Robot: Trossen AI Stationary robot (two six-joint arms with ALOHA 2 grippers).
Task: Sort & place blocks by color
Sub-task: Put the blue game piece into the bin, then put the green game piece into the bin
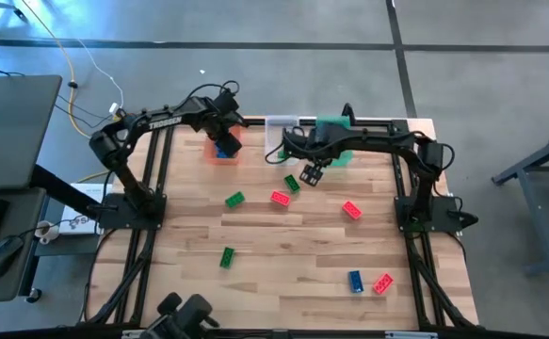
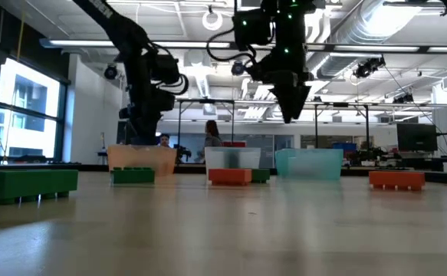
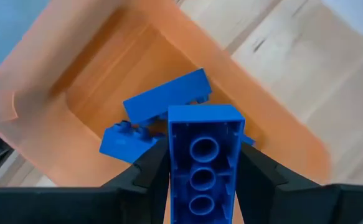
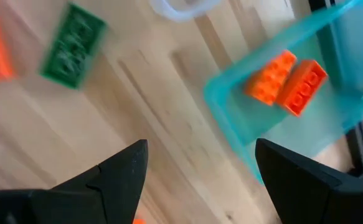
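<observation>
No brand or label can be read on the blocks or bins. The left gripper (image 3: 201, 180) hangs over the orange bin (image 3: 56, 87) at the far left of the table, clenched on a blue block (image 3: 203, 155) whose hollow underside hides part of two blue blocks (image 3: 162, 102) lying inside. The right gripper (image 4: 200, 168), fingers spread and empty, hovers near the green bin (image 4: 231, 112) holding two red blocks (image 4: 287, 78), its far side cut off.

The left arm (image 1: 166, 121) carries pale lettering along its upper link. It reads "TROSSEN". Other text shows on the white box at the table's left edge.
</observation>
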